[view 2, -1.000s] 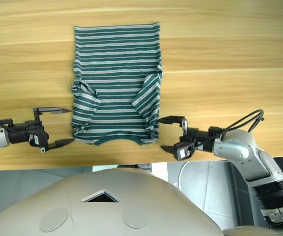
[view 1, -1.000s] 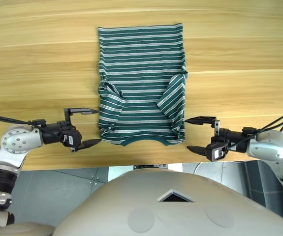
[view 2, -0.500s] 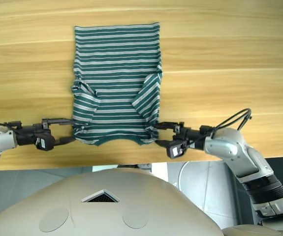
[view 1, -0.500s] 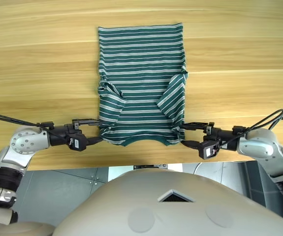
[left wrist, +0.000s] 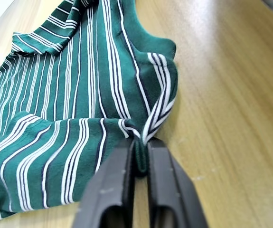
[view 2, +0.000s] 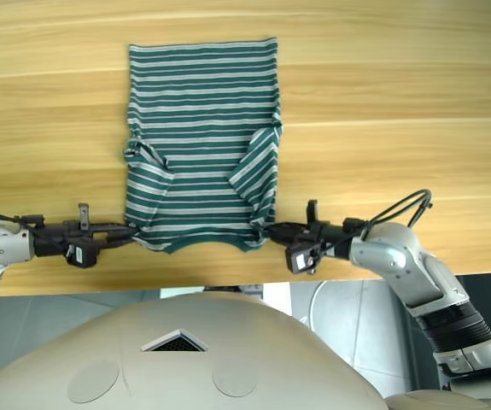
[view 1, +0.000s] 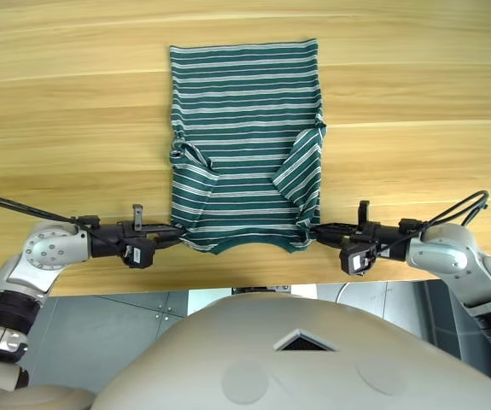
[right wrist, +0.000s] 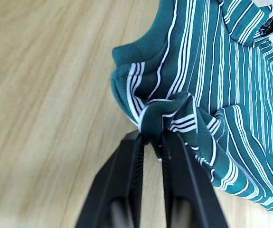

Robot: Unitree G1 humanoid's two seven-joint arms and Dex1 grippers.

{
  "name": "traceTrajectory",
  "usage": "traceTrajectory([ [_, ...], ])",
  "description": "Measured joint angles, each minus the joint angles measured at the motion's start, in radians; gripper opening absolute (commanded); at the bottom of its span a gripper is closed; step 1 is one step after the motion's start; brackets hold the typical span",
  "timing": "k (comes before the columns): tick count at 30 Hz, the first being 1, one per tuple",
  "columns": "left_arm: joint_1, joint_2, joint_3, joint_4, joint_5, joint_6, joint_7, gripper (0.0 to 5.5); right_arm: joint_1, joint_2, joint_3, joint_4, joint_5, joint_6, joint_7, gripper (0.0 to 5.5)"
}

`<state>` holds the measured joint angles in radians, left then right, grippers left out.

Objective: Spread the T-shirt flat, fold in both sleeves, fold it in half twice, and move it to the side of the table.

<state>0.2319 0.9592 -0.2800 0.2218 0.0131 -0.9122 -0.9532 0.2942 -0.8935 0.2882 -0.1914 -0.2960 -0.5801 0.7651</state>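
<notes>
T-shirt: green with thin white stripes, lying near the middle of the table. Hem at the far end, neckline at the near edge, close to the robot. The body lies mostly flat as a tall narrow rectangle.

Sleeves: both are turned in over the body. The left sleeve is bunched and a little crumpled. The right sleeve lies as a neater diagonal flap.

Left gripper: low at the near left corner of the shirt. In the left wrist view its fingers are clenched on a pinch of fabric at that shoulder corner.

Right gripper: mirrors it at the near right corner. Its fingers are closed on a gathered fold of cloth, pressed close to the wood.

Progress, as judged: spreading and both sleeve folds look done. With both near corners gripped, the first half fold appears to be the step in hand, probably carrying the neckline end over toward the hem. That fold has not started, as the shirt is at full length. The second half fold and the move to the table's side remain.

Writing: no logo, tag or print shows on the shirt or table. Small pale stickers on the gripper housings are too small to read.
</notes>
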Motion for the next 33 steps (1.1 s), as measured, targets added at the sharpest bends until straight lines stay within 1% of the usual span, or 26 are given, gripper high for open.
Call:
traceTrajectory([
  [9,-0.004,0.012,-0.02,-0.021,-0.02,0.0,-0.019,0.0,0.011,-0.002,0.013,-0.001,0.004,-0.01,0.002,0.0],
  [13,0.014,0.041,-0.015,-0.094,-0.11,-0.021,-0.032,0.0,0.031,-0.043,-0.015,-0.031,0.051,-0.032,0.015,0.0],
  [18,0.088,0.112,0.044,-0.219,-0.25,-0.054,-0.032,0.0,0.1,-0.118,-0.126,-0.084,0.16,-0.08,0.019,0.0],
  [23,0.171,0.149,0.117,-0.295,-0.29,-0.066,-0.019,0.0,0.213,-0.169,-0.25,-0.109,0.234,-0.131,0.021,0.0],
  [29,0.277,0.156,0.172,-0.336,-0.279,-0.069,-0.009,0.0,0.358,-0.202,-0.393,-0.176,0.323,-0.189,0.055,0.0],
  [33,0.328,0.15,0.191,-0.373,-0.263,-0.066,0.009,0.0,0.466,-0.22,-0.464,-0.236,0.407,-0.257,0.099,0.0],
])
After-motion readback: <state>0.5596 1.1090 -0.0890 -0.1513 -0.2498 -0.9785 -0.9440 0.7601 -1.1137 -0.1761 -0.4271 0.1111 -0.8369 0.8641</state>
